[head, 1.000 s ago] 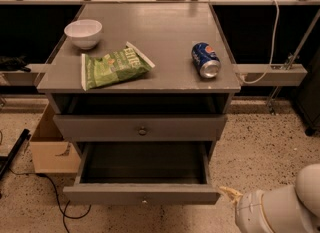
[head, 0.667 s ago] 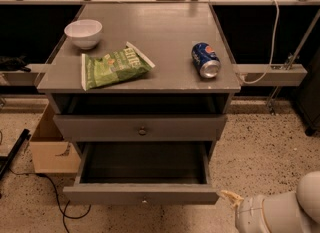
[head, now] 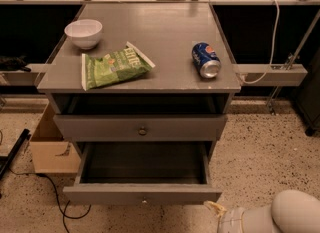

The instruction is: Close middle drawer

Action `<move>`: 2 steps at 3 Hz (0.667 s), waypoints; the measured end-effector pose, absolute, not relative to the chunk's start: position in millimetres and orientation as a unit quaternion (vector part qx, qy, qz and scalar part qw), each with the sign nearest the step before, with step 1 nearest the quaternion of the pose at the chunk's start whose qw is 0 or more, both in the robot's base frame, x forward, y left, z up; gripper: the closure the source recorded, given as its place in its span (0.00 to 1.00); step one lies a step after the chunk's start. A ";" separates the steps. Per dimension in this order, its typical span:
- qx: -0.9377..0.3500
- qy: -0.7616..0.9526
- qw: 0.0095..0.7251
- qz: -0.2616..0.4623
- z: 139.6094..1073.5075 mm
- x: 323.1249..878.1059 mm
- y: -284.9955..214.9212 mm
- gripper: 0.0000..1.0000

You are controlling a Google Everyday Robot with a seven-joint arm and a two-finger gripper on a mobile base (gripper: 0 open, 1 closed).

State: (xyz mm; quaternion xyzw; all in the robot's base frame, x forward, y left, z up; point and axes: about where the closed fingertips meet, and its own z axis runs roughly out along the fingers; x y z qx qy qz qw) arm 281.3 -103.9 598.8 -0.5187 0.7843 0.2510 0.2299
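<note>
The middle drawer is pulled far out of the grey cabinet. Its inside is dark and empty, and its small knob faces me. The upper grey drawer sits above it, nearly pushed in, with a dark gap over it. The lowest drawer is hidden beneath the open one. My white arm enters at the bottom right corner. My gripper shows only as a small pale tip just below the open drawer's front right corner, not touching it.
On the cabinet top are a white bowl, a green chip bag and a blue soda can lying on its side. A cardboard box and black cables lie on the floor to the left. A white rail runs at the right.
My arm has sunk lower in the bottom right corner, so less of it shows. The drawers and the things on top have not moved.
</note>
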 end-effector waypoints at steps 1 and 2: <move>-0.506 0.789 0.241 0.251 595.3 280.7 -106.4 0.00; -0.504 0.789 0.248 0.251 579.5 285.4 -93.2 0.00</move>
